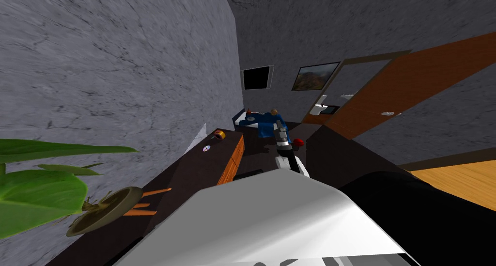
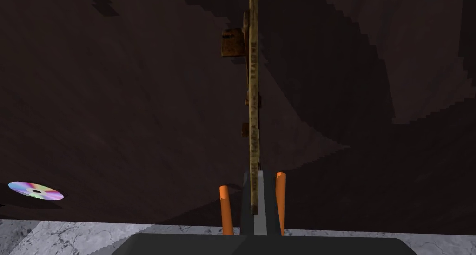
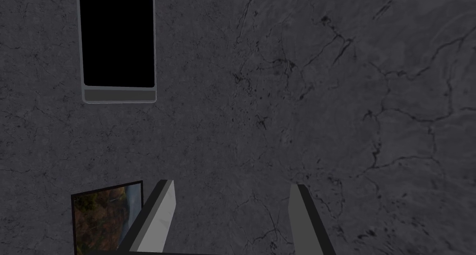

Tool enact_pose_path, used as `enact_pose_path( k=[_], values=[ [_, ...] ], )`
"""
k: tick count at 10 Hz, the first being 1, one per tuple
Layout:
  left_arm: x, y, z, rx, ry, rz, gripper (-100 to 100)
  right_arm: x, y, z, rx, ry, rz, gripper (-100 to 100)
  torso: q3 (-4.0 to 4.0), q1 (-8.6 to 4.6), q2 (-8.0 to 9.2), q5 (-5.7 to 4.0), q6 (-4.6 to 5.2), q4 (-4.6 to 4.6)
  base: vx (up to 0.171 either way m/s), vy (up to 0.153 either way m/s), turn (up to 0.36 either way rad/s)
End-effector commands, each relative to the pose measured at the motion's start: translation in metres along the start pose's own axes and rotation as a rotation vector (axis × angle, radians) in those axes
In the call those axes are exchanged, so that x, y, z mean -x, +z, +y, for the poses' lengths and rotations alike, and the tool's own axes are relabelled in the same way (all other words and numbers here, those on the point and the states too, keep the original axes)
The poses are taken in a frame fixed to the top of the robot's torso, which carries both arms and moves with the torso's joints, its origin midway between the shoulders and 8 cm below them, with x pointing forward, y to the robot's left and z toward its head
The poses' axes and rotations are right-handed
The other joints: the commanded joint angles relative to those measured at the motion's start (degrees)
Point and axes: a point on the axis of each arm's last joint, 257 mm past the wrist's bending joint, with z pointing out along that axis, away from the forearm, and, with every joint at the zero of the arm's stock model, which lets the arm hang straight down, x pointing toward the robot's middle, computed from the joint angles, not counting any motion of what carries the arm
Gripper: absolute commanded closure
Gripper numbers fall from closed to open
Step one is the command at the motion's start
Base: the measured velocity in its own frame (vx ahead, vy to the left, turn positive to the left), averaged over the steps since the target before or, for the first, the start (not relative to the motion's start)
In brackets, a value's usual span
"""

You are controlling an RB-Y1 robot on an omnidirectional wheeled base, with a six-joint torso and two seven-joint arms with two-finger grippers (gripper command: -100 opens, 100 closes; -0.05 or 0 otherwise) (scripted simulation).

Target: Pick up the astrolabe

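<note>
Notice that your left gripper [image 2: 254, 174] has its jaws clenched on the astrolabe [image 2: 253, 103]. They pinch the thin brassy plate across its two faces near the rim. That is why the left wrist view meets it edge-on, as a narrow strip with rusty fittings on one side. The grip looks sensible to me, since a flat plate gives thin blades little to press on except its faces. Two orange rods [image 2: 226, 210] flank the jaws, and I cannot tell what they are. Behind the plate lies the dark counter [image 2: 116, 108], where a CD [image 2: 35, 191] rests flat, well apart from the astrolabe.

The head view gives you what the wrist cannot, which is the round pot of a plant. It sits on your side of the CD, close by the leaves of the plant [image 1: 38, 190]. It looms much larger than the CD. The wrist view, in turn, shows the jaws' contact with the plate, which the head view leaves unclear.

Your right gripper [image 1: 279, 132] hangs away from the CD, out past the counter's front edge. Its jaws are released and hold nothing, and it looks parked clear of the work.
</note>
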Motion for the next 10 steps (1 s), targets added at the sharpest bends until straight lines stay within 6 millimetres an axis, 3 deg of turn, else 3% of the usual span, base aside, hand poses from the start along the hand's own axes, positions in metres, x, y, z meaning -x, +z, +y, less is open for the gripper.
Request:
enact_pose_path(
  k=[1, 3, 4, 5, 9, 10],
  values=[
    [0.000, 0.000, 0.000, 0.000, 0.000, 0.000, 100, 0.000, 0.000, 0.000, 0.000, 0.000, 0.000, 0, 0.00, 0.00, 0.00, 0.00, 0.00, 0.00, 0.000, 0.001, 0.013],
    [0.000, 0.000, 0.001, 0.003, -0.002, 0.001, 100, 0.000, 0.000, 0.000, 0.000, 0.000, 0.000, 0, 0.04, 0.06, 0.06, 0.03, 0.05, 0.03, 0.000, 0.000, 0.000],
    [0.000, 0.000, 0.001, 0.002, -0.001, 0.001, 0, 0.000, 0.000, 0.000, 0.000, 0.000, 0.000, 0, 0.04, 0.05, 0.06, 0.02, 0.03, 0.02, 0.000, 0.000, 0.000],
    [0.003, -0.006, -0.005, -0.010, 0.006, 0.000, 100, 0.000, 0.000, 0.000, 0.000, 0.000, 0.000, 0, 0.04, 0.04, 0.06, 0.01, 0.03, 0.02, -0.002, -0.010, 0.039],
    [0.005, -0.014, -0.010, -0.016, 0.016, 0.000, 100, 0.000, 0.000, 0.000, 0.000, 0.000, 0.000, 0, 0.01, -0.11, 0.04, -0.06, -0.06, -0.02, -0.001, -0.015, 0.034],
    [0.005, -0.015, -0.010, -0.016, 0.016, 0.000, 0, 0.000, 0.000, 0.000, 0.000, 0.000, 0.000, 0, 0.00, -0.07, 0.03, -0.05, -0.06, -0.02, 0.000, 0.000, 0.000]
  ],
)
